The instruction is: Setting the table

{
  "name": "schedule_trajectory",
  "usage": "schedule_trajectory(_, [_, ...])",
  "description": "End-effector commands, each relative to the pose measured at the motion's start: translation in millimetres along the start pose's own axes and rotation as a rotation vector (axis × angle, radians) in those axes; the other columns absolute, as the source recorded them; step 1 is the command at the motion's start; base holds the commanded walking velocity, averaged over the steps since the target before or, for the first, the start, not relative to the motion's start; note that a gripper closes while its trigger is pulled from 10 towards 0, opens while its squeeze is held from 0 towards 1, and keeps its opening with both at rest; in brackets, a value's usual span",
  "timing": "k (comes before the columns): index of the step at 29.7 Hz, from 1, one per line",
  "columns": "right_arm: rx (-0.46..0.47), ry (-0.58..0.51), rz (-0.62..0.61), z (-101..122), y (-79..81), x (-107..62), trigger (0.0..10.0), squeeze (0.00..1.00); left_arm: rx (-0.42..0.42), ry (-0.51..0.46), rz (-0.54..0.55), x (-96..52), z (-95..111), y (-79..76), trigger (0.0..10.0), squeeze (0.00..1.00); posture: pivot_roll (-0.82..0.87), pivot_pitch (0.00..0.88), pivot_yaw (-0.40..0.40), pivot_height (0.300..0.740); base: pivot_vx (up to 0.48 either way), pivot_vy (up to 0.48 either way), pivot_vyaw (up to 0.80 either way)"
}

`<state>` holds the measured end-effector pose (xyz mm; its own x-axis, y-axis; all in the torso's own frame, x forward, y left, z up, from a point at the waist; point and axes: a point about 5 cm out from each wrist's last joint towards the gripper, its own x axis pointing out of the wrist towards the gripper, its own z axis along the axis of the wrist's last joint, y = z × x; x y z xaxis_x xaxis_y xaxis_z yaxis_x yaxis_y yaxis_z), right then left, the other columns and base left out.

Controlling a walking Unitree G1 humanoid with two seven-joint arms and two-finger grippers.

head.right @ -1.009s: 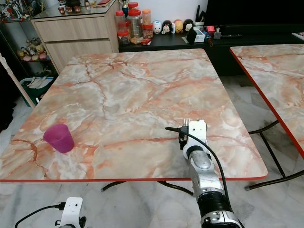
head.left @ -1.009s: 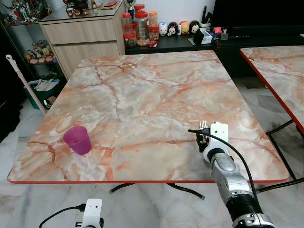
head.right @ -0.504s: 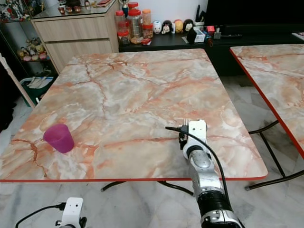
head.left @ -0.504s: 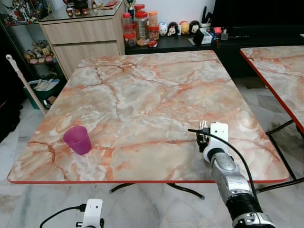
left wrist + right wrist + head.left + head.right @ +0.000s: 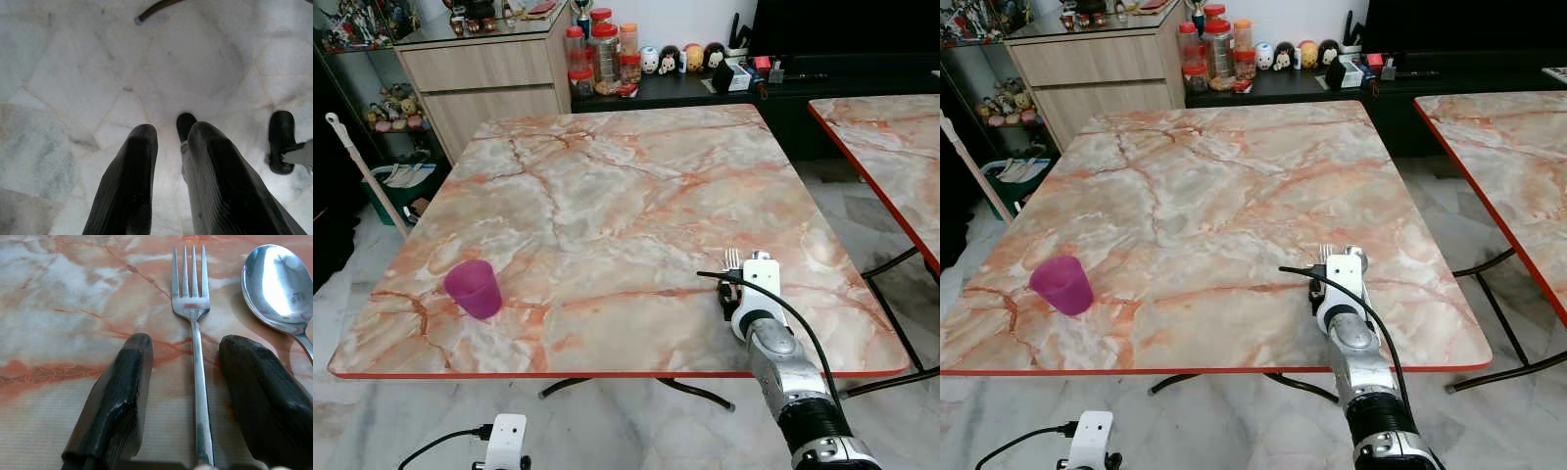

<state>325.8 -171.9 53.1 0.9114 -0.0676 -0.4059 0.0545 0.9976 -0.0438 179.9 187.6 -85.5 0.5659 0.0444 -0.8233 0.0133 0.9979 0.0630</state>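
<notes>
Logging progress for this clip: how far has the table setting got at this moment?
Early stage. Done: a purple cup stands near the table's front left corner, and a spoon lies on the marble by the front right. In hand: the right claw is open, its fingers either side of a fork lying flat beside the spoon. The left claw hangs over the floor. Left: no plate or other pieces are laid.

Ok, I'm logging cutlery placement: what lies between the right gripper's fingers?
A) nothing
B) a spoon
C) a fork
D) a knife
C: in the right wrist view the fork lies on the table between the open fingers of the right gripper, with the spoon outside them.
</notes>
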Motion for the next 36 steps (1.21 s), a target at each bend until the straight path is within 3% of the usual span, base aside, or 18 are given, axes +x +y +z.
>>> schedule_trajectory(1, [-0.007,0.054,-0.011,-7.1,0.2,0.5,10.0,0.00,-0.013,0.024,-0.008,-0.9,-5.9,1.1,10.0,0.00,-0.19,0.000,0.061,0.740,0.000,0.000,0.00])
schedule_trajectory(3, [-0.008,0.062,-0.009,-8.0,0.3,0.7,10.0,0.00,-0.015,0.028,-0.013,-0.9,-6.4,0.3,10.0,0.00,-0.19,0.000,0.061,0.740,0.000,0.000,0.00])
schedule_trajectory(4, [-0.011,0.065,-0.005,-8.3,0.6,0.7,2.9,0.00,-0.016,0.028,-0.015,-0.9,-6.6,0.1,10.0,0.00,-0.19,0.000,0.059,0.740,0.000,0.000,0.00])
schedule_trajectory(5, [-0.013,0.068,0.003,-8.7,1.4,0.5,0.0,0.00,-0.016,0.029,-0.016,-1.0,-6.8,-0.2,10.0,0.00,-0.19,0.000,0.059,0.740,0.000,0.000,0.00])
schedule_trajectory(23, [-0.025,0.070,0.017,-6.8,3.3,0.7,0.0,0.00,-0.033,0.047,-0.045,-1.2,-9.4,-2.5,10.0,0.00,-0.19,0.000,0.057,0.740,0.000,0.000,0.00])
schedule_trajectory(36, [-0.028,0.065,0.035,-6.7,6.9,0.8,0.0,0.00,-0.100,0.055,-0.040,-1.2,-9.9,-1.5,10.0,0.00,-0.20,0.000,0.062,0.740,0.000,0.000,0.00])
